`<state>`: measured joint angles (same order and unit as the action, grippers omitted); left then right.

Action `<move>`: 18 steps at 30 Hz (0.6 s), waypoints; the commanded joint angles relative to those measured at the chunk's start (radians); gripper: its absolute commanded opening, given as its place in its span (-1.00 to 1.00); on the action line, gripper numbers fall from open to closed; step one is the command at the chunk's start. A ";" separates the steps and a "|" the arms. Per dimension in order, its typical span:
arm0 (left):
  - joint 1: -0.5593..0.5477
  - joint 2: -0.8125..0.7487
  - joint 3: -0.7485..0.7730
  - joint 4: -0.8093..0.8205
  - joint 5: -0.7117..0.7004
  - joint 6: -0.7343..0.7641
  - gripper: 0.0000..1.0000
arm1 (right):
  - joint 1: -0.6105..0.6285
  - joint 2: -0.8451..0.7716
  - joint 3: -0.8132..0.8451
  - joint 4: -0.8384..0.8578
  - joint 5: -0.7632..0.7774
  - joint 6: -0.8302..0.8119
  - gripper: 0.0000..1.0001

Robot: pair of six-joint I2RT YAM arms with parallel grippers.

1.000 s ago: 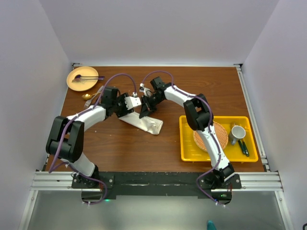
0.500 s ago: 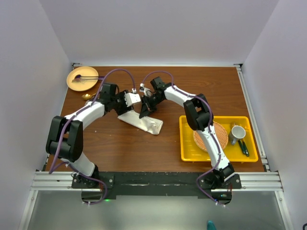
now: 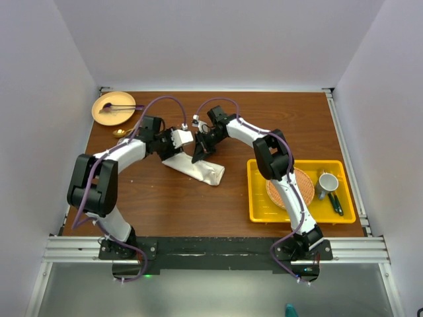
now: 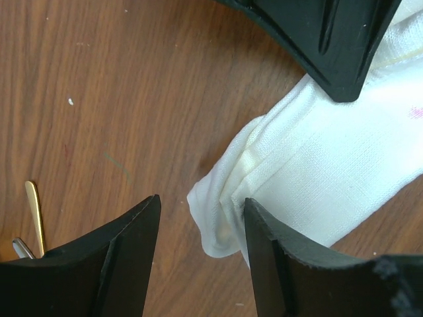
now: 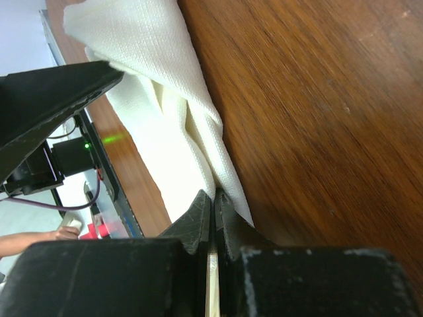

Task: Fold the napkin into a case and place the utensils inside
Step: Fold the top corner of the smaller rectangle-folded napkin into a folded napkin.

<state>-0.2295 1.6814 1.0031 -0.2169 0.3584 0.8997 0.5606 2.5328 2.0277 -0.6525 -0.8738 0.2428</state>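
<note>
Jaws: left gripper (image 4: 201, 201) spread at case (image 4: 317, 165) end, right gripper (image 5: 213, 195) pressed together. One case, one gold spoon (image 3: 119, 132) visible.

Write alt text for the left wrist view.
The open left gripper frames the end of a folded cream napkin lying on a brown wooden table. The right gripper's fingers touch the cloth at top right; a gold utensil handle shows at lower left.

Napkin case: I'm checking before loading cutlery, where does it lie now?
In the top view the napkin case lies mid-table, left of the yellow tray, its far end by the left hand and right hand.
</note>
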 commanded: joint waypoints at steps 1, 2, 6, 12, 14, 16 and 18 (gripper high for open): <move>0.007 0.018 0.034 0.066 -0.027 -0.008 0.13 | -0.001 0.067 -0.020 -0.013 0.147 -0.039 -1.00; 0.006 0.027 0.034 0.076 -0.036 -0.012 0.12 | -0.001 0.067 -0.020 -0.012 0.147 -0.039 -1.00; -0.001 0.054 0.042 0.109 -0.045 -0.016 0.04 | -0.001 0.075 -0.011 -0.015 0.145 -0.036 -1.00; -0.027 0.058 -0.015 0.181 -0.058 0.028 -0.30 | -0.001 0.086 0.006 -0.022 0.147 -0.036 -1.00; -0.040 0.060 -0.034 0.201 -0.081 0.054 -0.48 | -0.004 0.090 0.011 -0.025 0.145 -0.036 -1.00; -0.056 0.060 -0.073 0.267 -0.107 0.076 -0.67 | -0.002 0.093 0.017 -0.029 0.145 -0.036 -1.00; -0.068 0.067 -0.115 0.301 -0.128 0.106 -0.82 | -0.002 0.096 0.022 -0.032 0.144 -0.031 -1.00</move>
<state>-0.2775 1.7401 0.9516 -0.0551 0.2951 0.9298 0.5591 2.5481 2.0480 -0.6613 -0.8879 0.2474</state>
